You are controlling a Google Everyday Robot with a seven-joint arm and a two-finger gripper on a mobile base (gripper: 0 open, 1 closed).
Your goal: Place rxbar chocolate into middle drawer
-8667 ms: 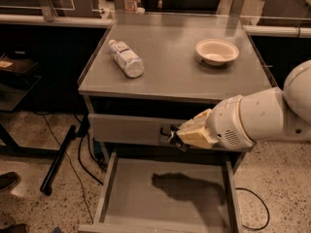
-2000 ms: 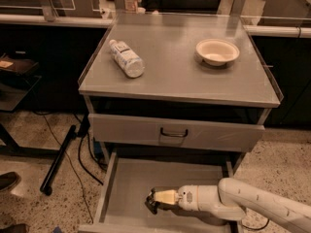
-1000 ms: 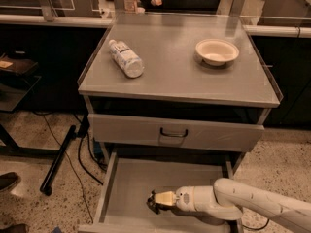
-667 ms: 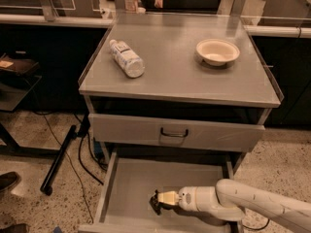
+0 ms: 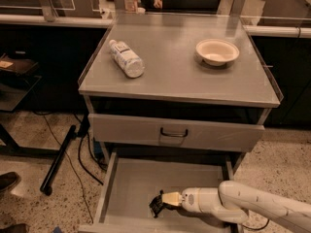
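The middle drawer (image 5: 127, 186) stands pulled open at the bottom of the cabinet, with a bare grey floor. My gripper (image 5: 164, 201) reaches in from the right, low over the drawer floor near its front middle. Its pale fingers are closed on the rxbar chocolate (image 5: 155, 207), a small dark bar that sticks out to the left of the fingertips. The bar's lower end is at or just above the floor; I cannot tell whether it touches.
A closed drawer front with a dark loop handle (image 5: 173, 132) sits just above the open drawer. On the cabinet top lie a clear water bottle (image 5: 126, 58) and a pale bowl (image 5: 217, 51). A black pole (image 5: 58, 159) and cables lie on the floor to the left.
The arm came down from the closed drawer front into the open drawer with the bar. Over the last second the gripper has edged slightly right and barely moved otherwise.
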